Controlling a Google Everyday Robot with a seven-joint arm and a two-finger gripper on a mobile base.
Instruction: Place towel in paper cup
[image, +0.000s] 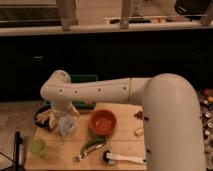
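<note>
A pale towel (65, 127) lies in a loose bunch at the left of the frame, low on the wooden bench (125, 147), and it seems to droop into or just beside a whitish paper cup (69, 128) there, though I can't separate the two cleanly. Right above it is the pincer (63, 116), at the end of the white arm (100, 91) that sweeps in from the big rounded body on the right; it is wide open, not holding the towel. Just right of the cup sits an orange bowl (103, 122). Toward the lower left corner stands a small green cup (38, 147). Below the bowl lies a green-and-silver tool (91, 148), and to its right a white-handled brush (125, 159).
</note>
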